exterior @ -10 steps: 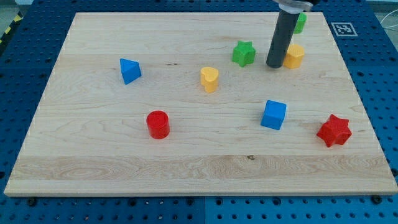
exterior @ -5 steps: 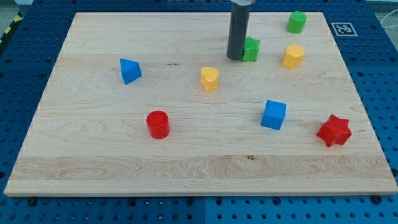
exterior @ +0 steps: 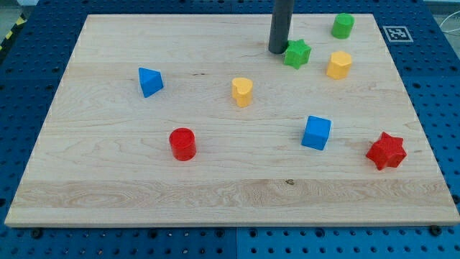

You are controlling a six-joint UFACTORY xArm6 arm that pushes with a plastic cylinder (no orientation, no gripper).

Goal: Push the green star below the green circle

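The green star [exterior: 297,54] lies near the board's top, right of centre. The green circle [exterior: 343,26] stands at the top right, up and to the right of the star. My tip [exterior: 277,50] rests on the board just left of the green star, close to it or touching it. The dark rod rises from there out of the view's top.
A yellow hexagon [exterior: 339,65] sits right of the star, below the green circle. A yellow heart [exterior: 242,91], blue triangle [exterior: 149,81], red cylinder [exterior: 182,143], blue cube [exterior: 316,132] and red star [exterior: 386,151] lie lower on the wooden board [exterior: 108,180].
My tip moved from right of the green star to its left side, then a little toward the board's top. The green star has shifted to the right and slightly up, toward the yellow hexagon.
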